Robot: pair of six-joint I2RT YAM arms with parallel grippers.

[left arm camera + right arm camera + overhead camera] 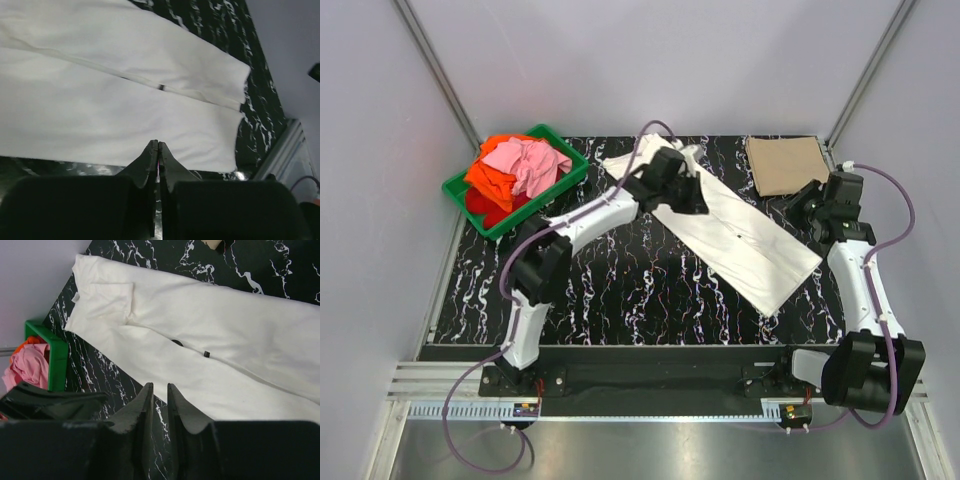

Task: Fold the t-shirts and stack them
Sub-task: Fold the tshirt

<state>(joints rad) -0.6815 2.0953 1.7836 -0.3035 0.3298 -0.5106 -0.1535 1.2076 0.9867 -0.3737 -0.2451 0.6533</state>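
The white t-shirt (pixel 740 235) lies folded into a long strip, running diagonally across the black marbled table. It also shows in the left wrist view (pixel 100 115) and the right wrist view (pixel 225 340), with small black marks near its fold line. My left gripper (pixel 692 196) is shut and hovers over the strip's far left part, its tips (pixel 158 145) above the near cloth edge with nothing seen between them. My right gripper (pixel 798 207) hangs just right of the strip, its jaws a narrow gap apart and empty (pixel 160 387). The tan t-shirt (pixel 785 165) lies folded at the back right.
A green crate (pixel 570 175) stands at the back left, also visible in the right wrist view (pixel 57 355). It holds crumpled pink (pixel 530 160), orange (pixel 490 178) and red (pixel 485 208) t-shirts. Grey walls close in the table on three sides.
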